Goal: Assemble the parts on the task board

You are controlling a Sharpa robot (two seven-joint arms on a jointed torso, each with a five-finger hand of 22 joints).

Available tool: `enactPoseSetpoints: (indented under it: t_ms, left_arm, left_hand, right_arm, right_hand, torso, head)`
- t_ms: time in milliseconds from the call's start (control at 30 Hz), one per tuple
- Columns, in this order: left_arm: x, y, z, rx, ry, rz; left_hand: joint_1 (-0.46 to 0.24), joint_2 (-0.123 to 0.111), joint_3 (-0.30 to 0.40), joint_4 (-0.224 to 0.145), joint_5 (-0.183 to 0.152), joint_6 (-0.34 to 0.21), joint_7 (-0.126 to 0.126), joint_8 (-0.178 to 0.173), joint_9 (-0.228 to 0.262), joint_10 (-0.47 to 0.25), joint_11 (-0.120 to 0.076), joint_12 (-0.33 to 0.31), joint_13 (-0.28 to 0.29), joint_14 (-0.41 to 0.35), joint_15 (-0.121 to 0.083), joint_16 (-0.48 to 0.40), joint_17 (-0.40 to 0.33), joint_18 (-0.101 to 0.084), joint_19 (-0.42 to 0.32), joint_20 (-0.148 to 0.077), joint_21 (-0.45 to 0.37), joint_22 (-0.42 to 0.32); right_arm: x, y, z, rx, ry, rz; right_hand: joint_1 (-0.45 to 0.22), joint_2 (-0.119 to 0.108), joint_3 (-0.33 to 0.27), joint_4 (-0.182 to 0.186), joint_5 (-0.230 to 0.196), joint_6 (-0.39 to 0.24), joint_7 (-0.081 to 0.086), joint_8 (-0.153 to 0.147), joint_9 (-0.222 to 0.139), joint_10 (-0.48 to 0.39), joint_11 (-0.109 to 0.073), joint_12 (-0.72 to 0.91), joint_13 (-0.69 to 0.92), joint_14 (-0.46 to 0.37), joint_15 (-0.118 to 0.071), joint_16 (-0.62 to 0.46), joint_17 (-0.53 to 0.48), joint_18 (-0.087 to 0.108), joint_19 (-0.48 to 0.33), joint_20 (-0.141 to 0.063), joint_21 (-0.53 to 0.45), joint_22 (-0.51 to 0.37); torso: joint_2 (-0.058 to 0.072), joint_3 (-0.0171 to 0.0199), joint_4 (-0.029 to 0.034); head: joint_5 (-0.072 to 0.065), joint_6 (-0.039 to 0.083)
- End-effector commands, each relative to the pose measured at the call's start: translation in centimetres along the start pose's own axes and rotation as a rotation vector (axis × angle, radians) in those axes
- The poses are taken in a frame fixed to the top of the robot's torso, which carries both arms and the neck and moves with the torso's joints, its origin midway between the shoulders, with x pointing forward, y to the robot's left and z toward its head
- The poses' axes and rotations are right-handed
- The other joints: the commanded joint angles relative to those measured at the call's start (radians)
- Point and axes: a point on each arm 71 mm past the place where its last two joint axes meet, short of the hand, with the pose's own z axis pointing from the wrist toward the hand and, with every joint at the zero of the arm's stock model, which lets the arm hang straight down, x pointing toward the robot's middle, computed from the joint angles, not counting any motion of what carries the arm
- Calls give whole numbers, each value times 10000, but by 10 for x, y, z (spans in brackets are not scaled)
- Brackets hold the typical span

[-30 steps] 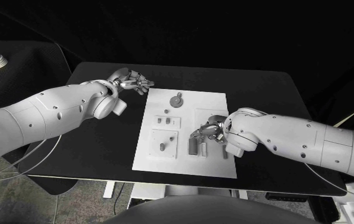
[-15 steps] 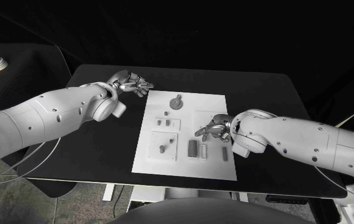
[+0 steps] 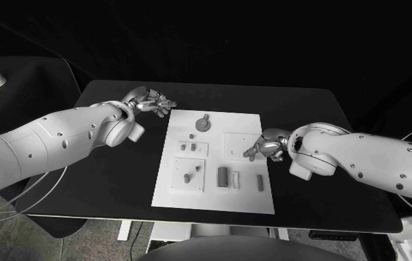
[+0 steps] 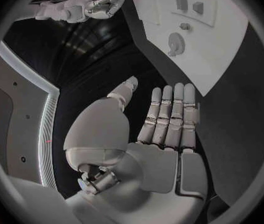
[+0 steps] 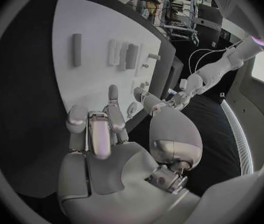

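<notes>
Judging from how things lie, the assembly looks only partly done: on the flat white rectangular task board (image 3: 215,159) in the middle of the black table (image 3: 318,112), several small grey parts (image 3: 223,174) stand or lie along its near edge and a round grey piece (image 3: 203,121) sits near its far end, though which are truly seated I cannot tell. The silver left hand (image 3: 150,101) hovers off the board's far-left corner, fingers straight, side by side and empty. The silver right hand (image 3: 266,148) hangs over the board's right edge, fingers loosely curled with nothing between them.

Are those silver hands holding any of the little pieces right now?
Neither, it seems. The left hand has straight, empty fingers; the right hand is curled above the task board, nothing visible in it.
</notes>
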Motion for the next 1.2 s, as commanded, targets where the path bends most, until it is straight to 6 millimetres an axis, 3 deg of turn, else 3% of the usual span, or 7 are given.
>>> enactPoseSetpoints:
  t_ms: [33, 233, 433, 567, 900, 1200]
  left_arm:
    - [-1, -2, 0, 150, -95, 12]
    - [1, -3, 1, 178, -36, 4]
    - [1, -3, 1, 188, -62, 15]
    - [1, -3, 1, 187, -73, 19]
    - [0, -2, 0, 191, -70, 18]
    - [1, -3, 0, 205, -50, 13]
  left_hand:
    - [-73, 0, -15, 37, 35, -62, 1, -52, -13, -47, -13, -63, -12, -68, -5, -38, -13, 121, -53, -18, -65, -16]
    - [-72, -2, -16, 36, 34, -64, 4, -54, -13, -47, -14, -64, -12, -68, -5, -38, -13, 121, -54, -18, -65, -16]
    - [-71, -2, -16, 35, 34, -63, 6, -53, -13, -48, -14, -66, -11, -68, -5, -38, -14, 120, -55, -19, -65, -15]
    - [-70, -1, -15, 35, 34, -62, 8, -53, -13, -47, -14, -67, -10, -68, -5, -37, -14, 120, -55, -19, -66, -15]
    - [-69, 0, -15, 35, 34, -60, 10, -52, -13, -47, -14, -69, -10, -67, -5, -37, -15, 120, -56, -19, -66, -14]
    - [-69, 1, -15, 35, 34, -58, 12, -51, -12, -47, -14, -71, -9, -67, -5, -37, -16, 119, -57, -20, -66, -14]
  right_arm:
    - [3, -7, -3, 233, 580, -1537]
    - [7, -24, -11, 1072, 863, -2140]
    - [15, -35, -9, 1597, 936, -2290]
    - [25, -40, -5, 1783, 1118, -2373]
    - [35, -42, 4, 1907, 1220, -2476]
    - [40, -36, 8, 1781, 1246, -2501]
  right_hand:
    - [114, 23, 71, 1, 16, 246, 186, 46, 22, -9, -54, 31, 14, 361, -67, -20, -11, 247, -43, -23, 1030, 1]
    - [130, 22, 80, 18, 6, 328, 173, 94, 45, -7, -52, 21, 7, 363, -63, -21, -14, 247, -46, -19, 1031, 2]
    - [136, 30, 86, 44, -7, 455, 145, 169, 82, 9, -49, 9, -1, 418, -58, 16, 74, 247, -45, -12, 1037, 4]
    - [136, 33, 87, 51, -10, 485, 138, 186, 91, 16, -48, 7, -3, 441, -57, 33, 113, 247, -44, -10, 1039, 5]
    - [136, 57, 94, 66, -12, 532, 128, 214, 106, 32, -48, 5, -7, 455, -56, 42, 121, 247, -40, -7, 1043, 7]
    - [132, 62, 94, 73, -13, 547, 125, 223, 111, 38, -48, 4, -8, 453, -55, 40, 109, 247, -39, -5, 1045, 7]
  torso:
    - [7, 6, -14]
    - [12, 35, 1]
    - [19, 28, -19]
    - [17, 22, 4]
    - [6, -12, 15]
    - [4, -19, 23]
  head:
    - [-108, 59]
    - [-193, 15]
    - [-223, -27]
    - [-200, -66]
    - [-191, -133]
    - [-150, -143]
